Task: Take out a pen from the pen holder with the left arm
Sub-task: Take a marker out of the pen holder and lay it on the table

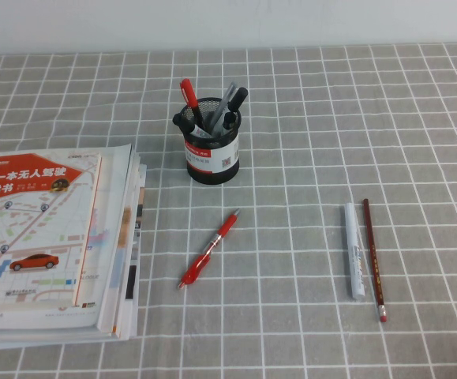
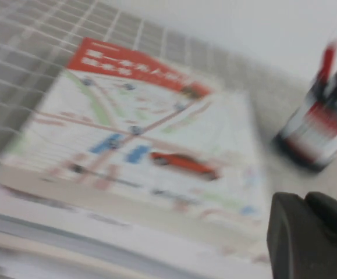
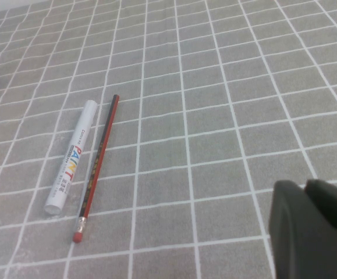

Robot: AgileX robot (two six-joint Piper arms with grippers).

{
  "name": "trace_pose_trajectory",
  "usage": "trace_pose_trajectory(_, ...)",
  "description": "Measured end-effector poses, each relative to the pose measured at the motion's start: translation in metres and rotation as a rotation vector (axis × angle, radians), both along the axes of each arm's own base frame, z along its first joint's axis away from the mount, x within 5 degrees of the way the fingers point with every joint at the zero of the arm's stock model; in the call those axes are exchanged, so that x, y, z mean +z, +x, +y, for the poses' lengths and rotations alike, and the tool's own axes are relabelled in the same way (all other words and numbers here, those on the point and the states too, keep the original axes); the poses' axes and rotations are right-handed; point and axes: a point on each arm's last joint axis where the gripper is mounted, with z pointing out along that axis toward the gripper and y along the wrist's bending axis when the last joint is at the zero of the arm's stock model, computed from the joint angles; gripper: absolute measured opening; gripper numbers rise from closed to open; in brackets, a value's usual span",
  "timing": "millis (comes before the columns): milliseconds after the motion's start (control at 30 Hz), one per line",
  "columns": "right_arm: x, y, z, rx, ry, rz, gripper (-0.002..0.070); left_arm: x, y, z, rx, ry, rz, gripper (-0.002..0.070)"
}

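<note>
Your left tool [image 2: 311,238] is clenched, empty, by the books [image 1: 46,237] at lower left. Right tool [image 3: 314,226] is clenched near the pencil [image 3: 97,163]. Pen holder [image 1: 210,142] sits upper centre; a red pen [image 1: 209,249] lies on the tabletop [image 1: 307,316] below it.

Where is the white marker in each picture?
High view: the white marker lies right of centre, beside the red pencil.
Left wrist view: not in it; the left gripper, shut, hangs near the books.
Right wrist view: the white marker lies beside the same pencil, off from the right gripper.
Shared landmark: the red pencil.
</note>
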Motion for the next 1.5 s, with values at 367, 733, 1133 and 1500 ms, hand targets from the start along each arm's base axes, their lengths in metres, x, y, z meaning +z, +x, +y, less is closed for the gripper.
trace_pose_trajectory(367, 0.000, 0.000, 0.000, 0.000, 0.000, 0.000, -0.0013, 0.014, 0.002, 0.000, 0.056, -0.491, -0.089, 0.0000)
trace_pose_trajectory(733, 0.000, 0.000, 0.000, 0.000, 0.000, 0.000, -0.0013, 0.047, -0.006, -0.014, -0.117, -0.365, -0.093, 0.0000)
trace_pose_trajectory(1133, 0.000, 0.000, 0.000, 0.000, 0.000, 0.000, -0.0013, 0.128, 0.049, -0.016, -0.198, 0.045, 0.022, 0.0080)
trace_pose_trajectory(1500, 0.000, 0.000, 0.000, 0.000, 0.000, 0.000, -0.0013, 0.139, 0.123, -0.036, -0.357, 0.114, 0.126, 0.0359)
